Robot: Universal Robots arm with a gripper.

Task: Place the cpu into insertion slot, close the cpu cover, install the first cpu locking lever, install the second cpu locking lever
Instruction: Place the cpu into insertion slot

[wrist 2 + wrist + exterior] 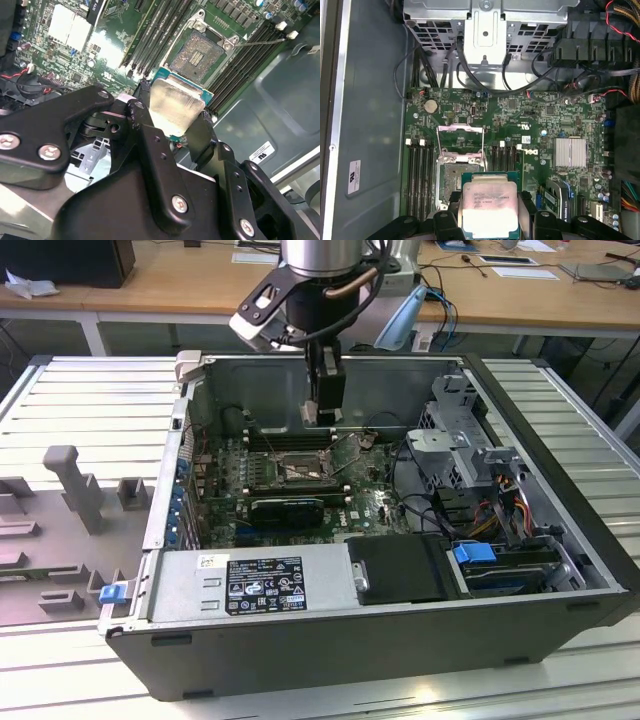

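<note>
Case-wall sticker (353,176) and power supply label (265,585) both carry print, too small to make out. Claw (490,211) pinches the cpu (489,204) by two opposite edges: pale silver face, green rim, faint unreadable marking. Claw body hides its near edge. cpu is held clear above the board. Insertion slot (451,182) lies open just past the claw tips, partly hidden by the cpu. Cpu cover (461,128) is swung off it, further out. Finned heatsink (570,152) sits off to one side.
</note>
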